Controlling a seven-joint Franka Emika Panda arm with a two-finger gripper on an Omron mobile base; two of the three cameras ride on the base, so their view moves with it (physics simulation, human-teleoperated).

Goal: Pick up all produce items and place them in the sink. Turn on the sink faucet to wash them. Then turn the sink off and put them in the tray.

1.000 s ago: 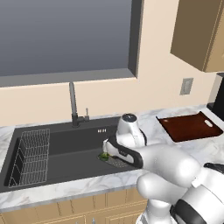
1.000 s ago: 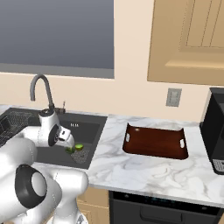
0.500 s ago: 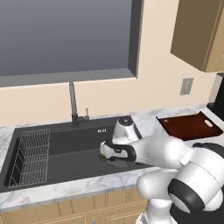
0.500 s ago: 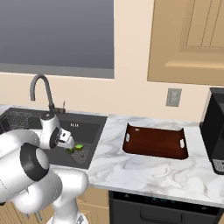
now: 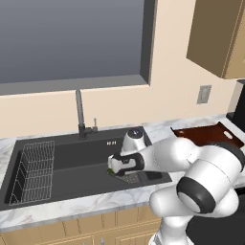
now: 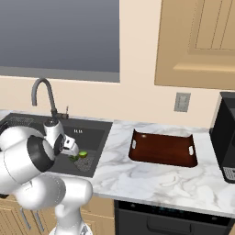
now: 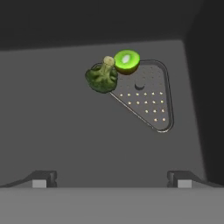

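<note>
Hovering my gripper (image 7: 111,178) with jaws spread wide over the sink (image 7: 52,131), I am eyeing the broccoli (image 7: 102,77) touching the lime-green fruit (image 7: 127,61) on the mesh drain (image 7: 146,98), judging its light, crumbly crown best pinched gently.

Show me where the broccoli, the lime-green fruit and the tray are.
broccoli (image 7: 101,78), hand view, on its dark green head.
lime-green fruit (image 7: 127,61), hand view, on its pale centre.
tray (image 6: 163,150), right base view, on its bare floor.

Broccoli (image 7: 101,78) touching fruit (image 7: 127,61) at sink (image 7: 57,118) drain (image 7: 146,98)
</note>
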